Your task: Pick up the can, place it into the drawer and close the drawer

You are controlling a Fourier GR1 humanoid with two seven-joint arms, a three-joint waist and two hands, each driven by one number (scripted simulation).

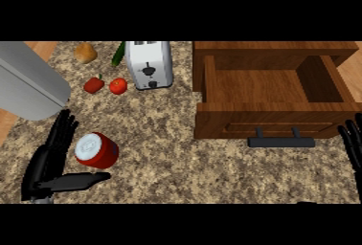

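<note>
A red can (97,150) with a white lid lies on the granite counter at the lower left. My left hand (48,160) is open around it: the straight fingers run along the can's left side and the thumb (76,182) stretches out below it. I cannot tell whether they touch. The wooden drawer (272,117) stands pulled open at the right, its inside bare, with a dark handle (280,142) on its front. My right hand (352,143) shows at the right edge, fingers straight, beside the drawer front.
A white toaster (149,64) stands at the back centre. Next to it lie a green cucumber (117,55), a potato (85,52), a red pepper (93,85) and a tomato (118,85). A grey metal object (28,79) fills the upper left.
</note>
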